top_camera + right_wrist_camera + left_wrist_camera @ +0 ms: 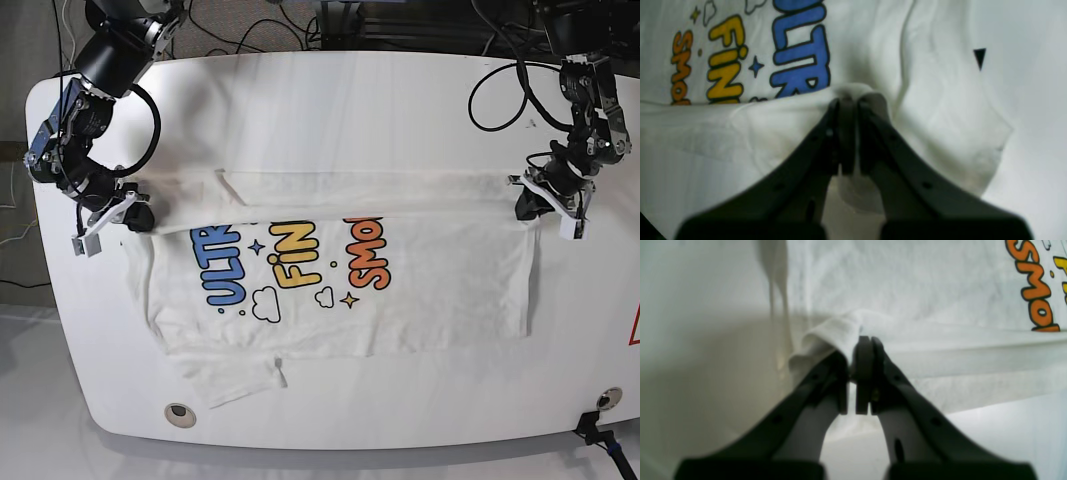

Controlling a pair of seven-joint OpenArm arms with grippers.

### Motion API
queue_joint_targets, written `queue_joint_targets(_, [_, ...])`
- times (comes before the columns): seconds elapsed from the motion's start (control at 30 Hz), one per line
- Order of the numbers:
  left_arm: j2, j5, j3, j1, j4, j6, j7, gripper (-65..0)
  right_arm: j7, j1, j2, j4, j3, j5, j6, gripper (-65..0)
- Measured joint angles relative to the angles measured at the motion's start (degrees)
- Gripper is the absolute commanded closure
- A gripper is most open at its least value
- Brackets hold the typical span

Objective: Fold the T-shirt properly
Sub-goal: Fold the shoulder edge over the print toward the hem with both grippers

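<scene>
Left wrist view: the left gripper [858,373] has its jaws clamped on a bunched edge of the large white cotton T-shirt [923,290] with colourful lettering.

Right wrist view: the right gripper [848,133] likewise pinches the folded white edge just beside the blue letters.

Base view: the T-shirt [420,290] lies spread on the white rounded table [330,110], its far edge turned over toward the print. Both ends should probably travel level and taut, so the fold lands straight.

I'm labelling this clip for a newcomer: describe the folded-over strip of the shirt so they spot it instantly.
On the white table lies a white printed cloth T-shirt. Along its far edge, a plain white folded band stretches between the left gripper and right gripper, both pinching it. Unlike the rest, it is unprinted and covers the lettering's tops.
</scene>
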Motion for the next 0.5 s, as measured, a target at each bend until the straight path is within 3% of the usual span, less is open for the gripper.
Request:
queue_joint_targets(0.07, [-0.1,0.1,0.0,-0.3,0.0,0.0,0.0,0.0,1.3,0.0,0.0,-1.2,0.0,0.1,0.0,0.0])
queue_joint_targets(0.17, [-0.2,0.1,0.7,-1.3,0.0,0.0,0.1,-17.4,1.3,0.0,0.3,-3.6,0.0,-0.1,0.0,-1.5])
queue_joint_targets(0.23, [-0.2,1.1,1.9,-2.1,0.0,0.3,0.0,-23.5,1.5,0.0,0.4,-4.7,0.0,-0.1,0.0,-8.8])
queue_joint_targets(0.37, [0.0,6.6,2.6,-3.7,0.0,0.3,0.5,-27.7,1.8,0.2,0.6,-5.1,0.0,-0.2,0.0,-24.8])
queue_joint_targets(0.5, [0.1,10.3,3.0,-5.5,0.2,0.1,1.7,-28.3,1.8,0.3,2.9,-5.1,-4.0,-0.2,0.0,-30.2])
